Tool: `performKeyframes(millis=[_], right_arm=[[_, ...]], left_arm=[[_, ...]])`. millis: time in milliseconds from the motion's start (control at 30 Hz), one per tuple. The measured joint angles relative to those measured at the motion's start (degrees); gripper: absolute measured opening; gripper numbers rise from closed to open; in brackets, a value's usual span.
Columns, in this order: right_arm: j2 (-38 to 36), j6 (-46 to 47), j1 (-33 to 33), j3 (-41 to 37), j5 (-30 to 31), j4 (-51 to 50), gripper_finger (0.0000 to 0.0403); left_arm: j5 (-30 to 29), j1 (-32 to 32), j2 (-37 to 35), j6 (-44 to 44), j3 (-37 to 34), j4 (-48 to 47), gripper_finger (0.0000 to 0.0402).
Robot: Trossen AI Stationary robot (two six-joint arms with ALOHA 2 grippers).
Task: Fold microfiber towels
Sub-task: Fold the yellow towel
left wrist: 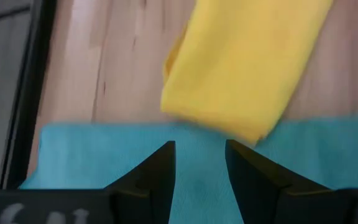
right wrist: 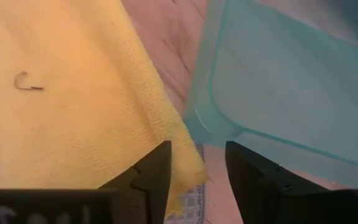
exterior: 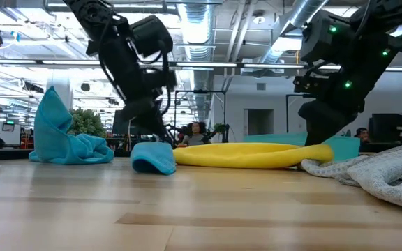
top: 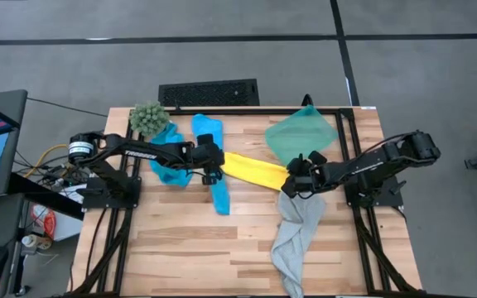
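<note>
Closest to the low camera, the pale wooden slatted tabletop (exterior: 187,216) is filling the lower half of the frame, and the larger pale grey microfiber towel (exterior: 382,174) is lying rumpled at lower right. Behind it, the long yellow microfiber towel (exterior: 253,155) is stretching across the middle, its left end sitting against the folded tip of a bright blue towel strip (exterior: 153,157). A second turquoise towel (exterior: 65,136) is standing in a peaked heap at far left.

From above, the yellow strip (top: 255,170) is running diagonally between both arms. The left gripper (top: 212,174) is hovering at the yellow strip's upper-left end, where it is overlapping the blue strip (top: 214,161); the right gripper (top: 293,187) is sitting at its lower-right end, beside the grey towel (top: 295,240). This view is also showing the translucent green rectangular bin (top: 301,132) at upper right and the fuzzy green ball-shaped plant (top: 148,117) at upper left, next to the heaped turquoise towel (top: 169,164).

The wrist cameras are settling what the others are hiding: the left gripper's (left wrist: 199,168) dark fingers are standing spread over blue cloth (left wrist: 104,155), pinching nothing, with the yellow end (left wrist: 241,68) just beyond. The right gripper's (right wrist: 197,171) fingers are likewise spread apart and empty above the yellow towel's corner (right wrist: 73,99), the bin's wall (right wrist: 278,81) just beside it
</note>
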Motion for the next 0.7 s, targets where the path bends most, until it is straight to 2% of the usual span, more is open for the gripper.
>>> performKeyframes(millis=[233, 400, 567, 700], right_arm=[[-5.9, 0.2, 1.7, 0.0, 0.4, -1.8, 0.0191], [-11.6, 5.1, 4.6, 0.1, -0.2, -5.6, 0.0194], [-13.1, 14.5, 14.5, 0.1, -4.4, -4.2, 0.0185], [-7.7, 22.3, 23.0, 0.1, -4.9, -0.6, 0.0169]], left_arm=[[6.6, -2.4, -3.4, -2.9, 0.0, 10.0, 0.0134], [8.5, -3.8, -3.4, -3.1, -0.4, 10.8, 0.0134], [9.9, -4.3, -3.3, -3.0, -2.9, 11.2, 0.0134], [10.0, -4.3, -3.3, -3.0, -4.8, 11.3, 0.0134]])
